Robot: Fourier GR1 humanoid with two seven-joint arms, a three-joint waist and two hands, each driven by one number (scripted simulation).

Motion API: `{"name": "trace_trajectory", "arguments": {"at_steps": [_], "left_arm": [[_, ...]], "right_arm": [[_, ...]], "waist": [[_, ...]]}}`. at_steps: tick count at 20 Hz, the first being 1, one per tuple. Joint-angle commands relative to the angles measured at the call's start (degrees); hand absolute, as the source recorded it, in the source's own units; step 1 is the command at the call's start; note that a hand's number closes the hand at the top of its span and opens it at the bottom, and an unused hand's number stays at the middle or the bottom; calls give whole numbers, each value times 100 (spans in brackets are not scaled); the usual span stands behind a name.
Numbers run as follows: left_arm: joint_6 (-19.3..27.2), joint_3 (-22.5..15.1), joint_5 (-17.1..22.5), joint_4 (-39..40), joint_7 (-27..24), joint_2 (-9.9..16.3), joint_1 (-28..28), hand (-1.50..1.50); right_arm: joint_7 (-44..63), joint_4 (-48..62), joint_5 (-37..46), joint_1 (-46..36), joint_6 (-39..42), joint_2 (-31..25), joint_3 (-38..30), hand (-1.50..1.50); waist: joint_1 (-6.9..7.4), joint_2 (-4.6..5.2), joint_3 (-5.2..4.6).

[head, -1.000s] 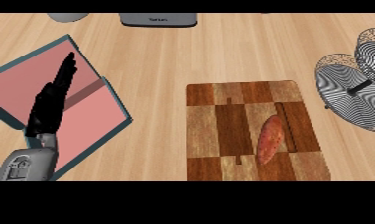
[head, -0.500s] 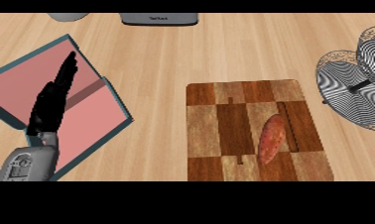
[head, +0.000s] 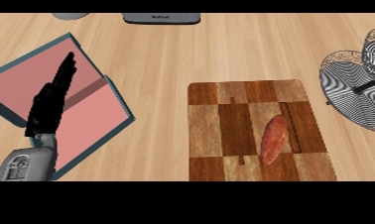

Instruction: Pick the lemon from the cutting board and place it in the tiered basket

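Observation:
A checkered wooden cutting board [head: 219, 129] lies at the lower middle right of the counter. On its right half rests an elongated reddish-orange item [head: 273, 139] shaped like a sweet potato; I see no lemon. The tiered wire basket [head: 353, 86] stands at the right edge, partly cut off. My left hand [head: 51, 99] shows at the lower left, fingers straight and pointing up, resting over a pink tray, far from the board. My right hand is not visible.
A pink tray with a teal rim [head: 88, 119] lies at the left under my left hand. A dark grey appliance [head: 161, 18] and a grey round object [head: 70, 15] sit at the far edge. Bare wood lies between tray and board.

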Motion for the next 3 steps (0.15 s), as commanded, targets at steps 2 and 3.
{"name": "trace_trajectory", "arguments": {"at_steps": [2, 3], "left_arm": [[-85, 119, 98, 31, -72, 94, 25, 0], [-18, 46, 55, 146, -185, -32, 60, 0]], "right_arm": [[-927, 571, -220, 330, 748, -316, -238, -150], [-905, 594, -223, 293, 620, -199, -218, -150]], "waist": [[-48, 0, 21], [-10, 27, 24]]}}
